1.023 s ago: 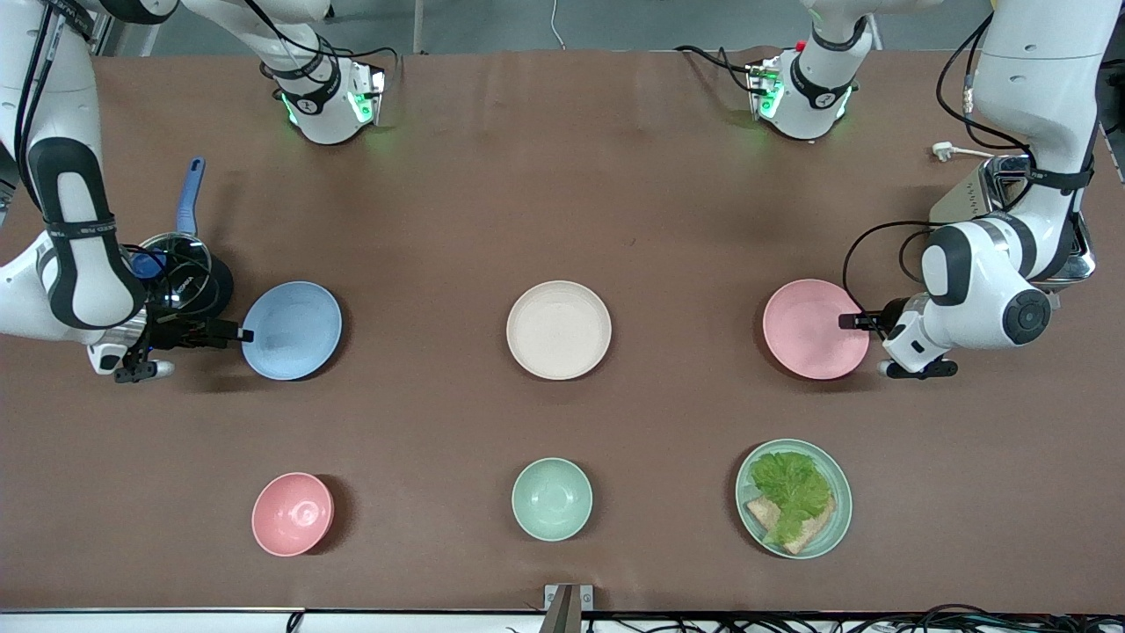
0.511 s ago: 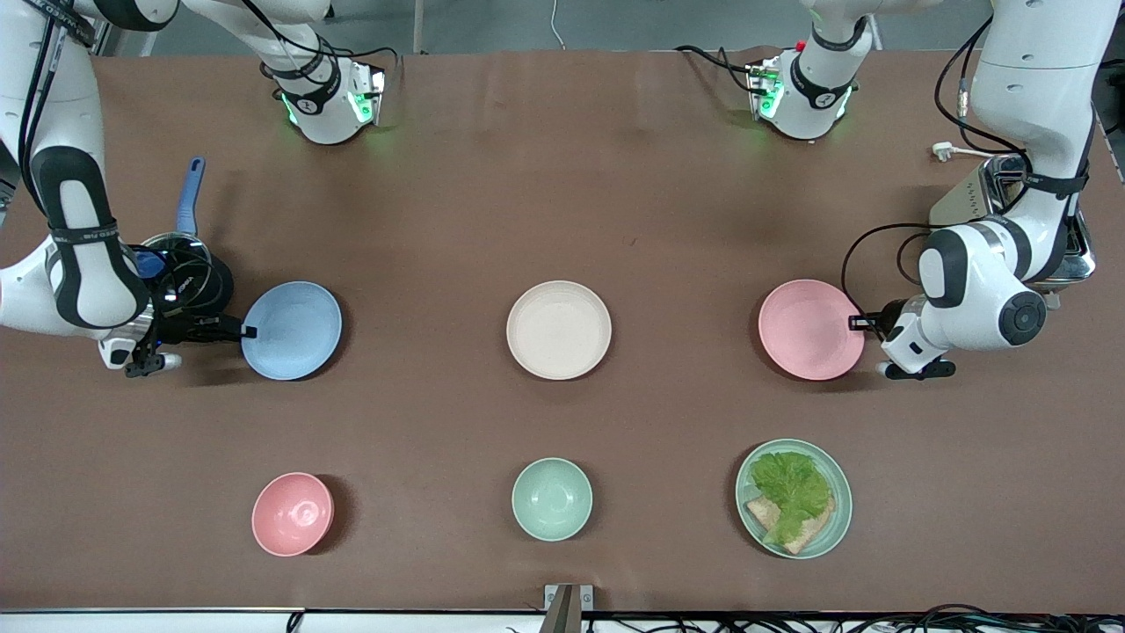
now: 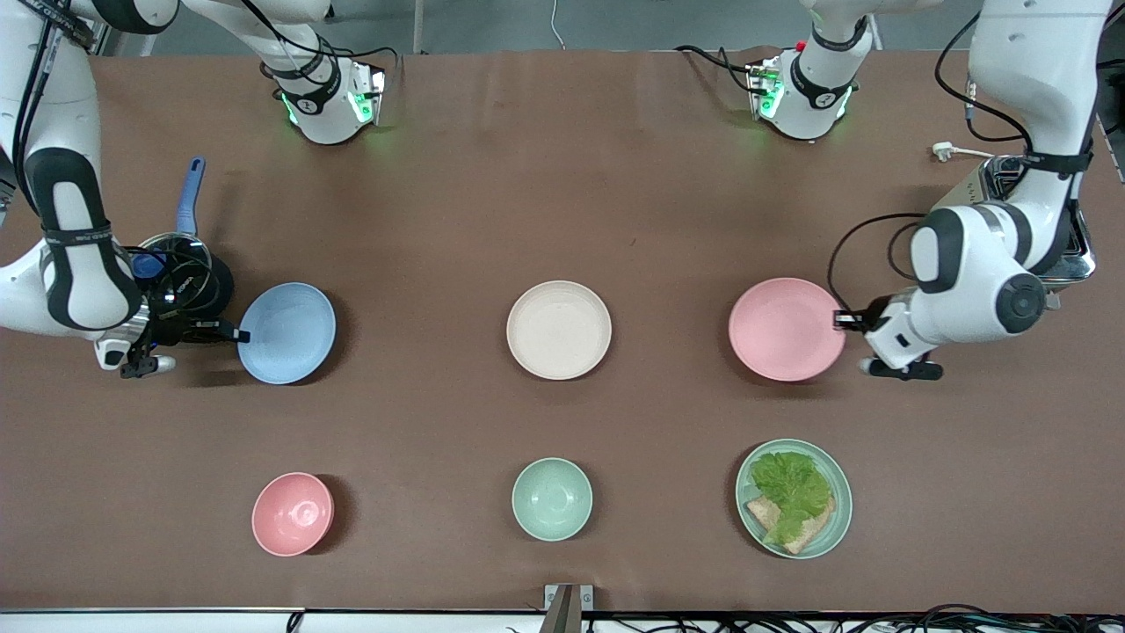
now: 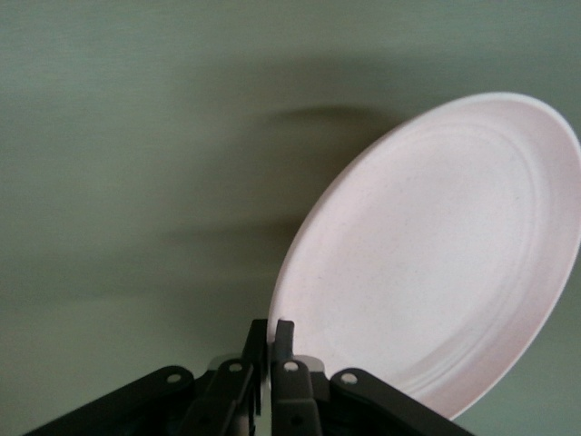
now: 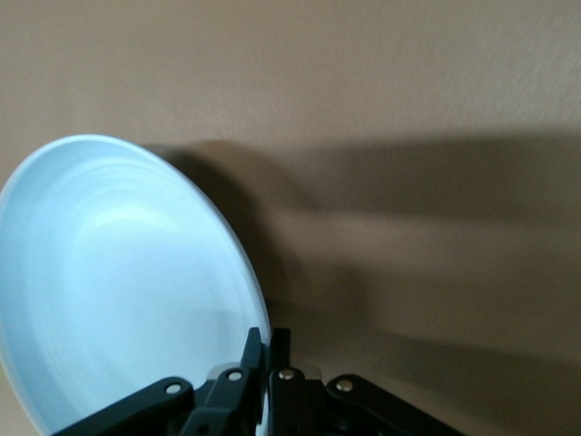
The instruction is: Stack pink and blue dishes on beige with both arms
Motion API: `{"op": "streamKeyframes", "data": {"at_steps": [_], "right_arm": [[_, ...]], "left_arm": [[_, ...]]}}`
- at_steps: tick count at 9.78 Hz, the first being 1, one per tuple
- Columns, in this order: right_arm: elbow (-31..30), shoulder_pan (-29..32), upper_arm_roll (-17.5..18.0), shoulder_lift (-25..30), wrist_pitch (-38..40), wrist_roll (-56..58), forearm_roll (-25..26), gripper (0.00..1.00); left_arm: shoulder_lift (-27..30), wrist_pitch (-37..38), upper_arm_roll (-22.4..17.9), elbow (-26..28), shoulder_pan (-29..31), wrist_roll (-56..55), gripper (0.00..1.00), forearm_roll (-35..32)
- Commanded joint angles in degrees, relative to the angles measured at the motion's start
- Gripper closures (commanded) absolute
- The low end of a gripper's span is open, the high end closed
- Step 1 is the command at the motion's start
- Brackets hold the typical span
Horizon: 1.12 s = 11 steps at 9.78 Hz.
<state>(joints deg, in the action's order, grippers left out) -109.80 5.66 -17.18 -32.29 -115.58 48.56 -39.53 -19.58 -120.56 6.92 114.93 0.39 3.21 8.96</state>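
Note:
The pale pink plate [image 3: 785, 329] hangs just above the table toward the left arm's end, with my left gripper [image 3: 842, 320] shut on its rim. In the left wrist view the pink plate [image 4: 436, 254] tilts up from the left gripper [image 4: 272, 334]. The light blue plate [image 3: 286, 332] is lifted and tilted at the right arm's end, its rim pinched by my right gripper [image 3: 239, 334]. The right wrist view shows the blue plate [image 5: 118, 291] rising from the right gripper [image 5: 269, 343]. The beige plate [image 3: 558, 330] lies flat at the table's middle, between the two.
Nearer the front camera stand a small pink bowl [image 3: 293, 513], a mint-green bowl [image 3: 552, 498] and a mint-green plate with lettuce and bread [image 3: 794, 498]. A pan with a blue handle [image 3: 187, 198] sits by the right arm. A toaster [image 3: 984, 189] stands under the left arm.
The pink plate has lifted and moved toward the beige plate in the left gripper. The blue plate has tipped up off the table in the right gripper and drawn slightly back toward the right arm's end.

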Motion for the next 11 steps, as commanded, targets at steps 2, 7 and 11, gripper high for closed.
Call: {"op": "streamKeyframes", "data": {"at_steps": [2, 7, 11], "right_arm": [[9.93, -1.79, -4.96, 1.17, 8.07, -1.80, 4.18, 1.00], [12.86, -4.60, -0.68, 10.13, 9.93, -22.40, 12.18, 0.99], [12.51, -4.96, 12.58, 14.44, 9.58, -47.17, 18.95, 0.99]], "left_arm": [[-3.60, -0.11, 15.44, -2.94, -0.21, -19.84, 1.00, -0.35], [-20.02, -1.61, 30.50, -17.69, -2.41, -50.00, 0.99, -13.58], [-23.56, -2.39, 32.72, -19.92, -5.40, -59.01, 0.99, -18.81]]}}
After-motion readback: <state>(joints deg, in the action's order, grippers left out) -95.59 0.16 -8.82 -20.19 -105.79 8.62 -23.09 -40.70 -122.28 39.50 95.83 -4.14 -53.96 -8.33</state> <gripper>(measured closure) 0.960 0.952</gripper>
